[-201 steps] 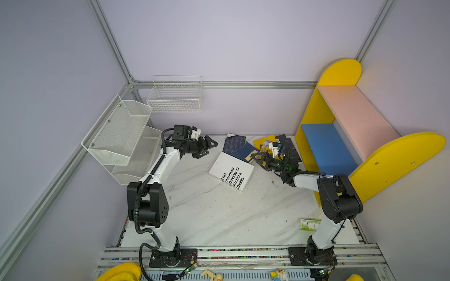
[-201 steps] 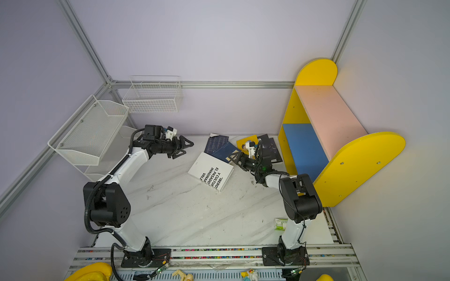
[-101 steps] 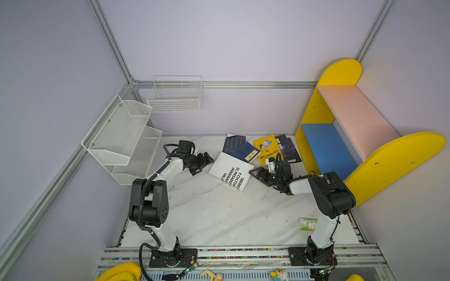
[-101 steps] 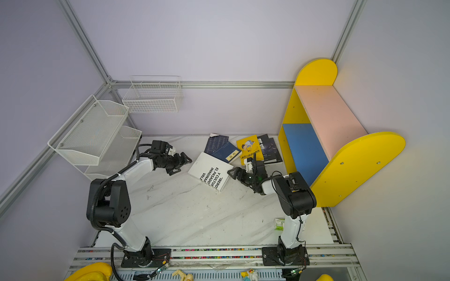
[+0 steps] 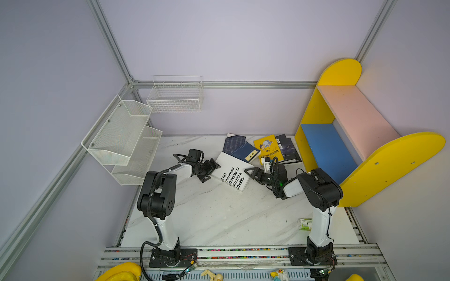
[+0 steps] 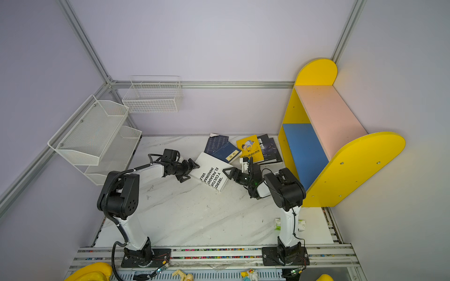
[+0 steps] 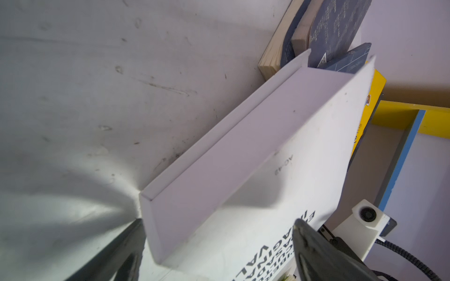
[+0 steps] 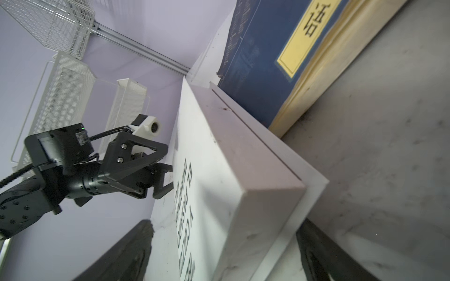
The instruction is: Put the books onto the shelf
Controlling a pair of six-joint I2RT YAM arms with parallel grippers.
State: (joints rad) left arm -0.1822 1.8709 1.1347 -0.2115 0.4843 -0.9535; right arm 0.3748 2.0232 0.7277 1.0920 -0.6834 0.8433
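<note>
Lying flat on the marble table (image 5: 219, 219), the large white book (image 5: 231, 174) sits at the near edge of the other books (image 5: 266, 148) (navy, yellow and dark covers), which lie just left of the shelf (image 5: 341, 114). The left gripper (image 5: 213, 172) and right gripper (image 5: 248, 173) flank it from opposite sides, each with jaws spread wide about a corner, neither clamped.

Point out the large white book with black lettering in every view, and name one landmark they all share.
Top view: white book lies mid-table, nearest of the pile.
Top view: same spot.
Left wrist: fills the picture's middle, close up.
Right wrist: fills the picture's middle, lettering visible.
Shared landmark: the navy books at its far end.
</note>
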